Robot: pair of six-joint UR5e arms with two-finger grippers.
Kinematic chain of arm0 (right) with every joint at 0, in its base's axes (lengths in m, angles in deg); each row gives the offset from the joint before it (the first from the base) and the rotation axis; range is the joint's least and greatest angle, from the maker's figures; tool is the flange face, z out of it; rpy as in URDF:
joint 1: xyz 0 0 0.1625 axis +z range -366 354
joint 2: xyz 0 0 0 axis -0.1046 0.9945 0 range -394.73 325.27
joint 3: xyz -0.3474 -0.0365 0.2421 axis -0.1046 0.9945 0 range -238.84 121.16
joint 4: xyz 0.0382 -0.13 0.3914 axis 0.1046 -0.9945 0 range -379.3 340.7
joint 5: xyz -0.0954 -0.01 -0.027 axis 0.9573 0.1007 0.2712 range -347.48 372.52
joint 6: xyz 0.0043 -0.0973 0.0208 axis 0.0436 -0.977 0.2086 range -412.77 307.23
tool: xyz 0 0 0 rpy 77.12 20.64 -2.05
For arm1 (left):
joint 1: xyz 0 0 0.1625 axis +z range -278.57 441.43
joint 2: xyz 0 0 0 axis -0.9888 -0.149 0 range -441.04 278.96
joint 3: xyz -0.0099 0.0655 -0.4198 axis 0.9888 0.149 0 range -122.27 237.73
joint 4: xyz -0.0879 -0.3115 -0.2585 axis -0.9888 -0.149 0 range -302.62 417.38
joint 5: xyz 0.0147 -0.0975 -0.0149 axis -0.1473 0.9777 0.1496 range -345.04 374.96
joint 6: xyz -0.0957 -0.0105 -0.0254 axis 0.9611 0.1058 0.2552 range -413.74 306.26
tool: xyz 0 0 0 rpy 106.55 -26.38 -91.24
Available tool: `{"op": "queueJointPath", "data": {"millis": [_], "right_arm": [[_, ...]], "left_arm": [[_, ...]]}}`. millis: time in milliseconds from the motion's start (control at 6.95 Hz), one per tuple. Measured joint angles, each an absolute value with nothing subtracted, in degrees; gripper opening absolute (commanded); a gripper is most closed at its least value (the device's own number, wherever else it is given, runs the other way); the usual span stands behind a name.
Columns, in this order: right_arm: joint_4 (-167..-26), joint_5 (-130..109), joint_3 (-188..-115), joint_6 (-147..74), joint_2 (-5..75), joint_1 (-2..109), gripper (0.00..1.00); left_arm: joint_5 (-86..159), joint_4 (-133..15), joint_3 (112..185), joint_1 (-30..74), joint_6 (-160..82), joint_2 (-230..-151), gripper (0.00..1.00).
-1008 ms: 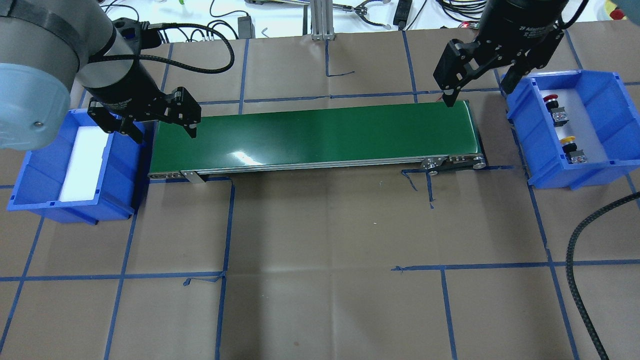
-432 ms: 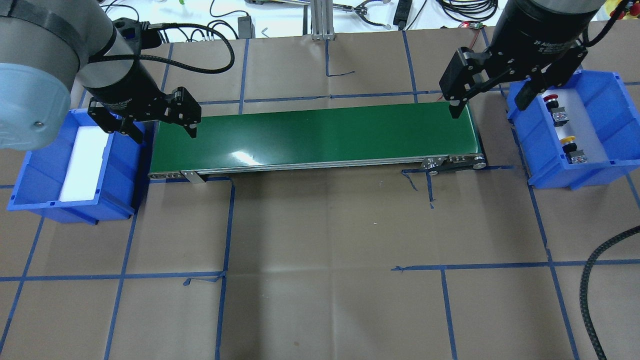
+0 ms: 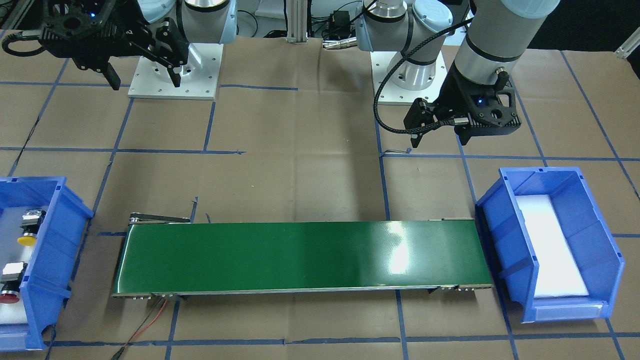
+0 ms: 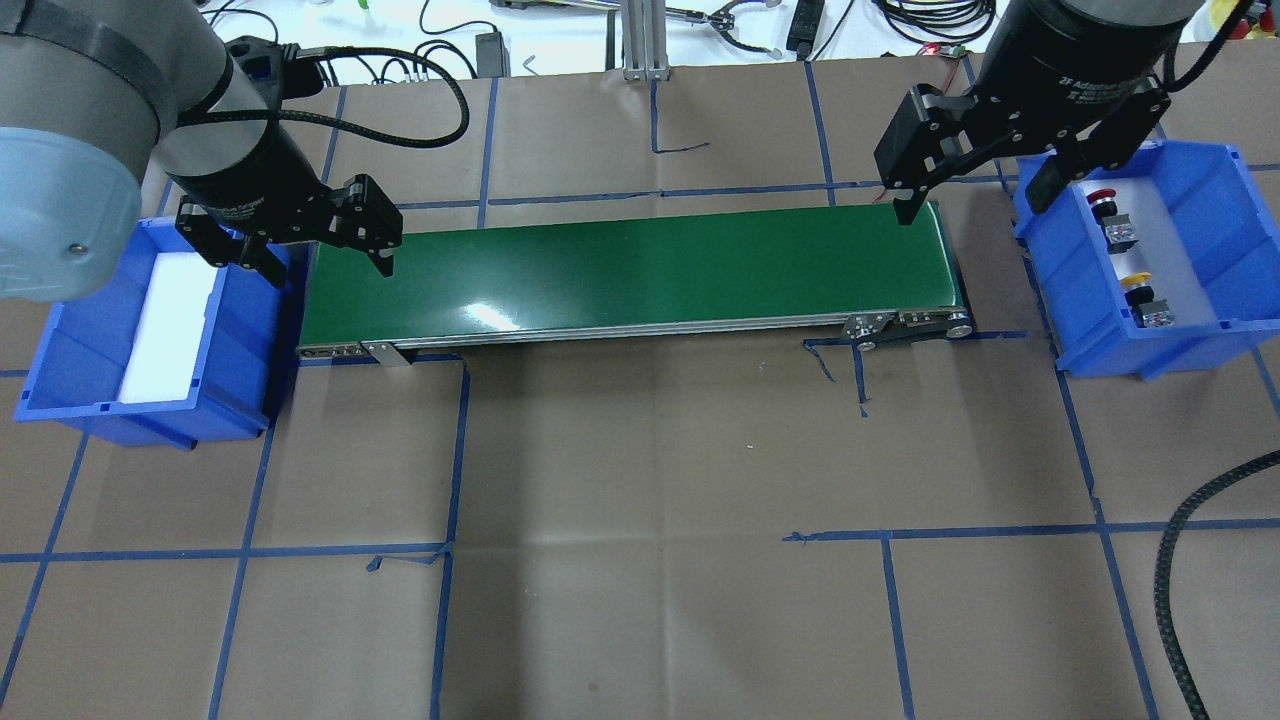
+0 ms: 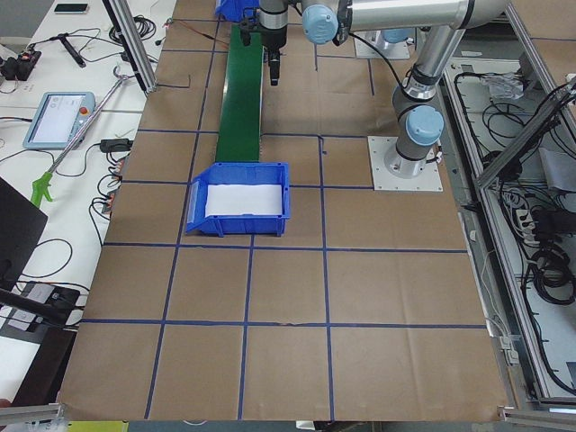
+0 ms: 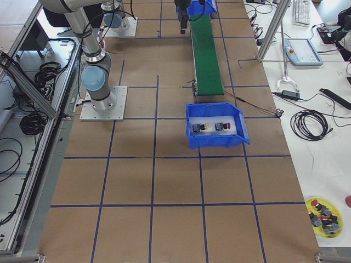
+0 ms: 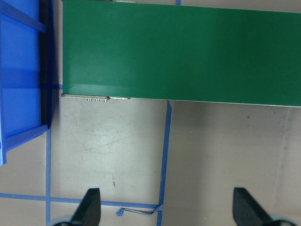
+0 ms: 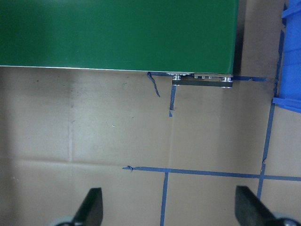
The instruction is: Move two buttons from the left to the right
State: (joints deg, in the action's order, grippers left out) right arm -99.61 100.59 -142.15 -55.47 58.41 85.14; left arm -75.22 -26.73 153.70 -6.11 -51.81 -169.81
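Note:
The red-capped button (image 4: 1102, 203) and the yellow-capped button (image 4: 1137, 283) lie in the blue bin (image 4: 1232, 250) at the right end of the table. They also show in the front view, red (image 3: 10, 297) and yellow (image 3: 27, 239). My right gripper (image 4: 970, 207) is open and empty, hovering between the green conveyor belt's (image 4: 630, 265) right end and that bin. My left gripper (image 4: 325, 265) is open and empty over the belt's left end, beside the left blue bin (image 4: 80, 350), which holds only a white pad.
A black cable (image 4: 1170, 600) loops above the table at the front right. Blue tape lines cross the brown table cover. A yellow dish of spare buttons (image 6: 323, 211) sits off the table in the right side view.
My right gripper has shifted a little to the right, toward the right bin, still open. The left arm, the buttons and the belt have not moved.

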Motion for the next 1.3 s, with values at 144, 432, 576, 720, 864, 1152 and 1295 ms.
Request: {"op": "queueJointPath", "data": {"millis": [144, 432, 576, 720, 864, 1152, 1295], "right_arm": [[-99.6, 100.6, -142.2, -55.5, 58.3, 85.1, 1.00], [-99.6, 100.7, -142.4, -55.7, 58.0, 85.1, 1.00], [-99.6, 100.7, -142.5, -55.8, 57.7, 85.1, 1.00], [-99.6, 100.7, -142.5, -55.8, 57.3, 85.1, 1.00], [-99.6, 100.7, -142.5, -55.8, 57.0, 85.1, 1.00], [-99.5, 100.7, -142.5, -55.9, 56.9, 85.1, 1.00], [-99.5, 100.6, -142.5, -55.9, 56.8, 85.1, 1.00]], "left_arm": [[-75.2, -26.7, 153.7, -6.1, -51.8, -169.8, 1.00], [-75.2, -26.7, 153.8, -6.1, -51.8, -169.8, 1.00], [-75.2, -26.7, 153.9, -6.1, -51.8, -169.8, 1.00], [-75.2, -26.7, 153.9, -6.1, -51.8, -169.8, 1.00], [-75.2, -26.7, 153.9, -6.1, -51.8, -169.8, 1.00], [-75.2, -26.6, 153.9, -6.1, -51.8, -169.8, 1.00], [-75.2, -26.6, 153.9, -6.1, -51.8, -169.8, 1.00]]}}
